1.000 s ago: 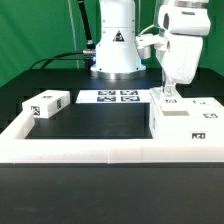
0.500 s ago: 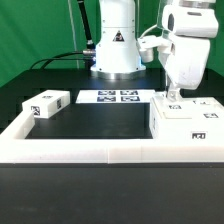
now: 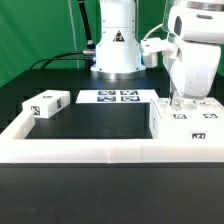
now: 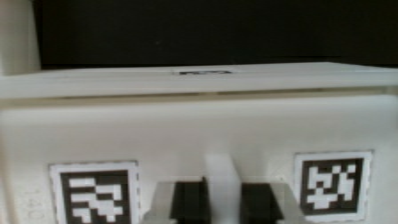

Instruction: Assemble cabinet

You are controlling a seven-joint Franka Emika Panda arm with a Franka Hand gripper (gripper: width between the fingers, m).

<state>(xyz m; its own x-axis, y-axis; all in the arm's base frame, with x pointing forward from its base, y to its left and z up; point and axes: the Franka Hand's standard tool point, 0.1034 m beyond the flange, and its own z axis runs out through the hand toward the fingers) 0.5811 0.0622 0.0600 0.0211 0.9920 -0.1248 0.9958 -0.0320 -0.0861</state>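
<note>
Your gripper [image 3: 178,103] hangs right at the top of the cabinet [image 3: 190,130]. Its jaws are clamped, not loose.

In the wrist view the boxy matte-white cabinet [image 4: 196,110] is blurred and passes the picture's edges; my jaws are cut off, their gap narrow.

We are reading no words or numbers, only seeing square black-and-white tags on the cabinet [image 3: 186,124], marker board [image 3: 113,97] and loose block [image 3: 47,103], plus a triangle sign [image 3: 117,38] on the robot base [image 3: 117,60].
</note>
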